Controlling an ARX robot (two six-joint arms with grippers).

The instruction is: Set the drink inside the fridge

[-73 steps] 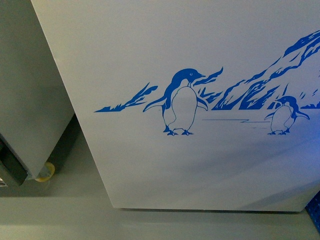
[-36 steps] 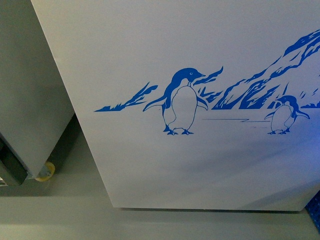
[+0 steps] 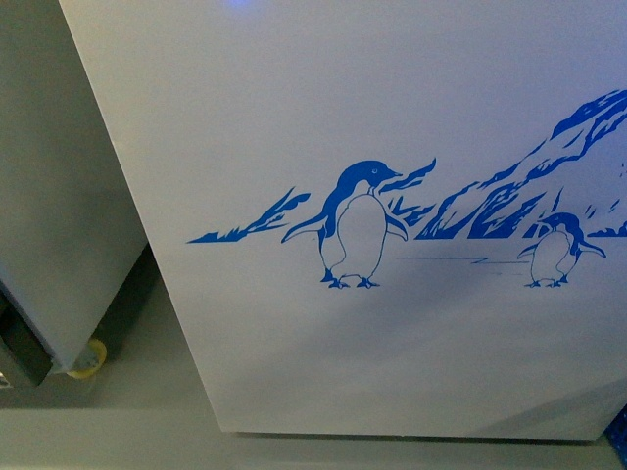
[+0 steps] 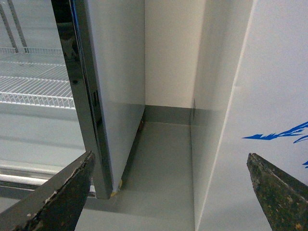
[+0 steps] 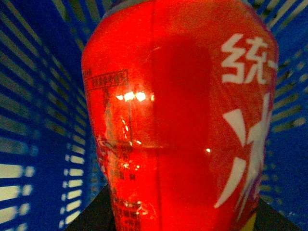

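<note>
Red drink sits close, apparently inside a blue basket.

We have the front view close on the fridge wall, tilted down to the floor. Left wrist view looks along the floor gap beside it, sharing that blue-art wall with front. Right wrist view sits almost against the drink.

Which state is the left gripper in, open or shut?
Open. In the left wrist view the left gripper shows both fingertips spread far apart, with nothing held between them.
</note>
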